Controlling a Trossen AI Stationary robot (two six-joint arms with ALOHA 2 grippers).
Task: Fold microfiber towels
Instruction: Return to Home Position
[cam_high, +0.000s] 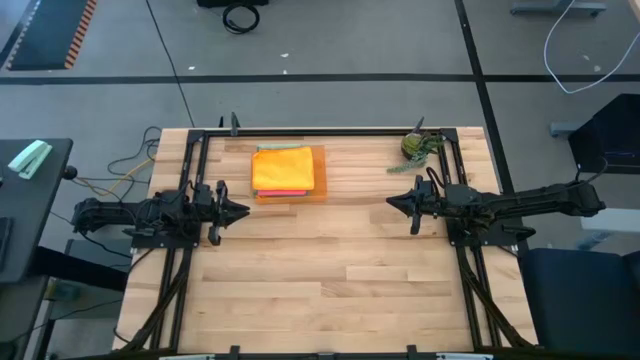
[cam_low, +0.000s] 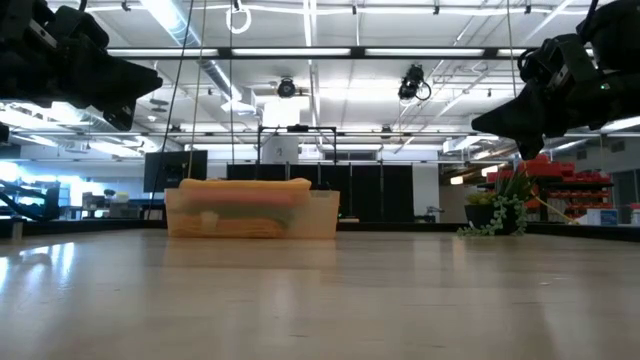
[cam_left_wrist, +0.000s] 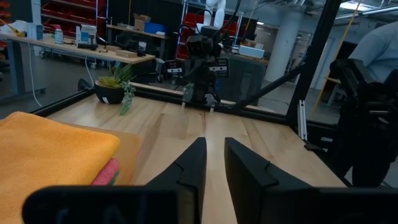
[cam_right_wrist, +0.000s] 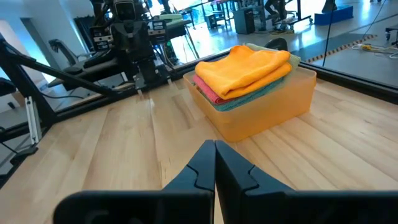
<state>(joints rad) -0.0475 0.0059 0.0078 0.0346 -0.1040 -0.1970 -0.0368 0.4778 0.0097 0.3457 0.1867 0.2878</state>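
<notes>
From above, the towels (cam_high: 285, 168) lie folded in a stack inside the tray (cam_high: 290, 198), which sits toward the far edge of the counter (cam_high: 330, 280), left of its middle. The left claw (cam_high: 245, 210) hangs at the left side and the right claw (cam_high: 390, 204) at the right side. Their tips point at each other across bare wood, well apart, and neither touches the tray. A plant (cam_high: 420, 147) stands in the far right corner. From counter height, the tray (cam_low: 250, 222) rests flat with the towels (cam_low: 245, 186) rising just over its rim. The left claw (cam_low: 155, 80) and right claw (cam_low: 480, 122) are both raised clear of the counter (cam_low: 320, 300), and the plant (cam_low: 495, 210) is off to the right. At the left wrist, the left claw (cam_left_wrist: 214, 144) holds nothing, its fingers (cam_left_wrist: 196, 158) parted by a narrow gap that shows wood. An orange towel (cam_left_wrist: 50, 149) tops the stack beside it, with a pink towel (cam_left_wrist: 107, 173) under it. The plant (cam_left_wrist: 113, 87) and the right arm (cam_left_wrist: 202, 62) stand across the counter. At the right wrist, the right claw (cam_right_wrist: 215, 144) is closed and empty, its fingers (cam_right_wrist: 202, 165) pressed together. Beyond it the tray (cam_right_wrist: 267, 112) holds the orange towel (cam_right_wrist: 245, 65) over the pink towel (cam_right_wrist: 208, 90) and a teal towel (cam_right_wrist: 264, 90).
</notes>
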